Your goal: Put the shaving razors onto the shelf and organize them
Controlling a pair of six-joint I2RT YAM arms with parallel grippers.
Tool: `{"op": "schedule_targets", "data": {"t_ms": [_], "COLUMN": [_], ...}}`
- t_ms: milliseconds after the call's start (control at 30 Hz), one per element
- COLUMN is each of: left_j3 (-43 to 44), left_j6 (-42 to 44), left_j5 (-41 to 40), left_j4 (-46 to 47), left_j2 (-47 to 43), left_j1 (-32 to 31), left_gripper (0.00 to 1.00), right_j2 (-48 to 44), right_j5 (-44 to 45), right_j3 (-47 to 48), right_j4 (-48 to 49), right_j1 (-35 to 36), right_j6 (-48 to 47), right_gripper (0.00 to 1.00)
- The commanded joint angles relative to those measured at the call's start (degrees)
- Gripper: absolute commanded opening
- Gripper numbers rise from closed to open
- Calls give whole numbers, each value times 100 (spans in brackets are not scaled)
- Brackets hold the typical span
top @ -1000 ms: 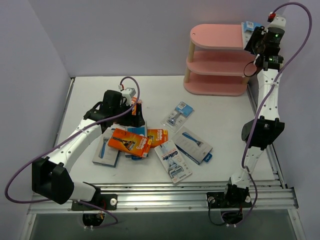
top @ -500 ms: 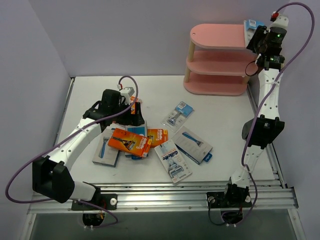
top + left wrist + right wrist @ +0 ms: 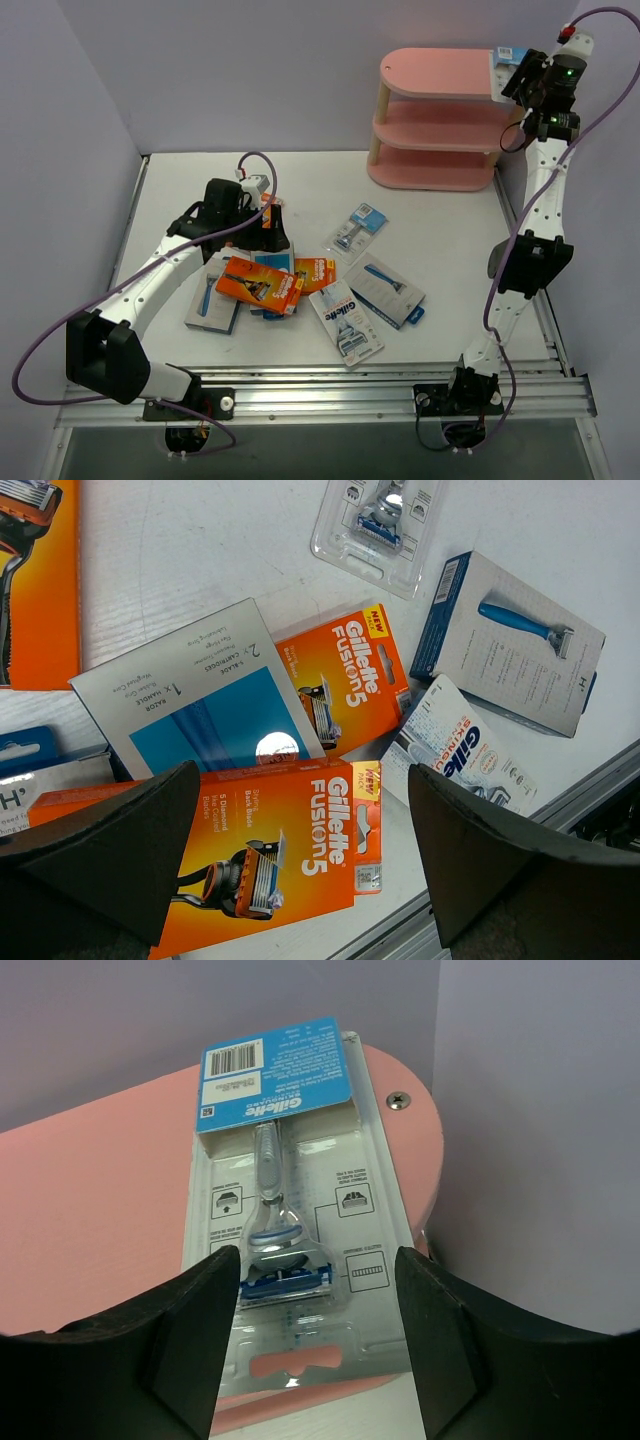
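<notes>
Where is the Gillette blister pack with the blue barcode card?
The blister pack lies on the top board of the pink shelf, at its right end, between the fingers of the right gripper, upper right in the top view.

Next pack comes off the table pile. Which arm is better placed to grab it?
Left, I'd say. The left gripper, open, hangs right over the orange packs; the right gripper is far off at the top of the shelf, over a pack lying there.
</notes>
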Motion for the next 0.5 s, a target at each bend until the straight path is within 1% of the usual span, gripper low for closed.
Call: {"op": "schedule_targets", "data": {"t_ms": [0, 200, 467], "left_j3": [221, 230, 204], "left_j6": [1, 28, 63], "left_j5": [106, 132, -8], "left_j4": [209, 200, 200], "left_j2": [-2, -20, -196], "left_j1": [44, 53, 123], "left_gripper": [94, 94, 94], "right_j2": [-177, -467, -1188], "right_j5": [-80, -177, -283], "right_j3": [136, -13, -690], "right_j4": [273, 343, 361], "right_j1": [-90, -134, -152], "right_j6": [103, 173, 226], "right_gripper": [59, 60, 61]}}
